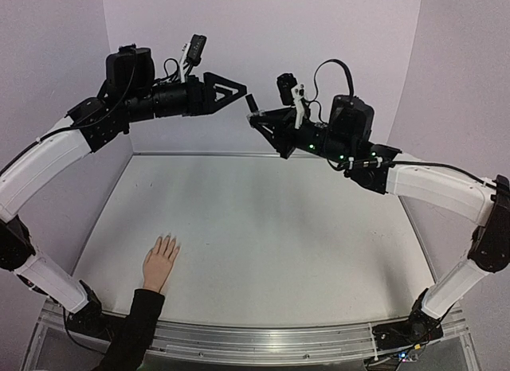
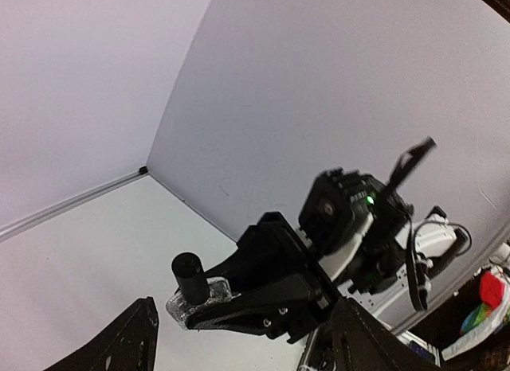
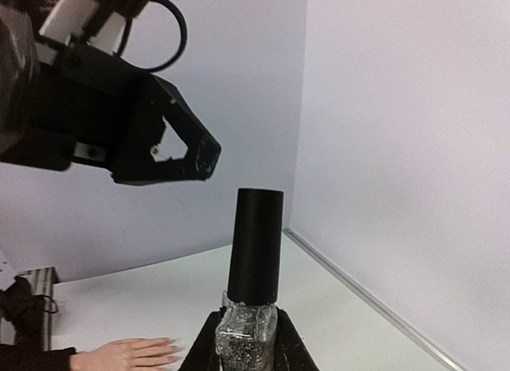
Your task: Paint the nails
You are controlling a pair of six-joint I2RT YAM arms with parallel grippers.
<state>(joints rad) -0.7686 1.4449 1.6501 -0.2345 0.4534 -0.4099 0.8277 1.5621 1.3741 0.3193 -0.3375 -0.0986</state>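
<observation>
A pale peach hand (image 1: pixel 161 261) with a black sleeve lies palm down near the table's front left; its nails (image 1: pixel 168 242) are tiny at the fingertips. The hand also shows low in the right wrist view (image 3: pixel 127 355). High over the back of the table, my right gripper (image 1: pixel 256 121) (image 3: pixel 247 349) is shut on a small glittery bottle (image 3: pixel 247 339) with a tall black cap (image 3: pixel 256 247), held upright. My left gripper (image 1: pixel 239 96) (image 2: pixel 245 327) hangs open just left of the cap (image 1: pixel 252 104), apart from it, with nothing between its fingers (image 2: pixel 127 343).
White walls close in at the back and both sides. The white table (image 1: pixel 263 228) carries only the hand. A metal rail (image 1: pixel 263 339) runs along the near edge by the arm bases.
</observation>
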